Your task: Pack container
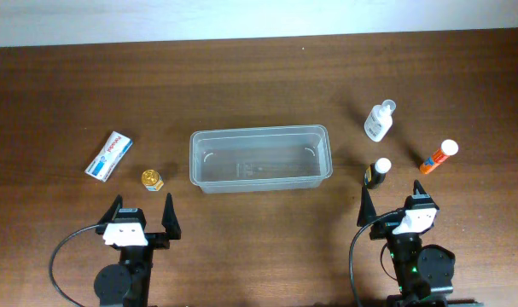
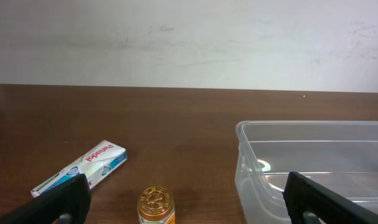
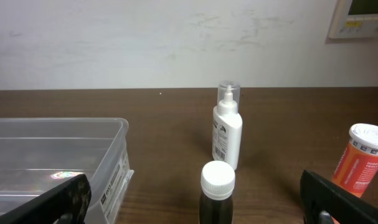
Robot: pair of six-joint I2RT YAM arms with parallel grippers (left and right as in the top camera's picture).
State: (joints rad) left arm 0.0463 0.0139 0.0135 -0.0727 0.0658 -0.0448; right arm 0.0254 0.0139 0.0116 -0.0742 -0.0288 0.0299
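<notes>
Dark wood table [image 1: 259,77] under a white wall [image 2: 189,43] — both arms sit folded low at the near edge, wrists level, pointing toward the wall. Left gripper [image 1: 142,205] has its jaws spread wide, and right gripper [image 1: 397,203] is spread just as wide. Container [image 1: 259,159] sits mid-table, rim up, long side across, between the two arms and a bit ahead of them. Just left of it is a small gold-capped jar [image 1: 152,179], ahead of the left gripper. A white-and-blue box [image 1: 109,156] lies flat further left. A dark bottle [image 1: 378,172] with a white cap stands just ahead of the right gripper's inner finger — cannot tell if they touch. White pump bottle [image 1: 379,121] stands behind it, orange tube [image 1: 438,157] further right. Arm bases are cut by the overhead view's lower edge. Wrist views show only dark fingers at the bottom corners. Jar and dark bottle are cropped at the bottom there, and the container runs off frame in both. Box print is unreadable from overhead.
</notes>
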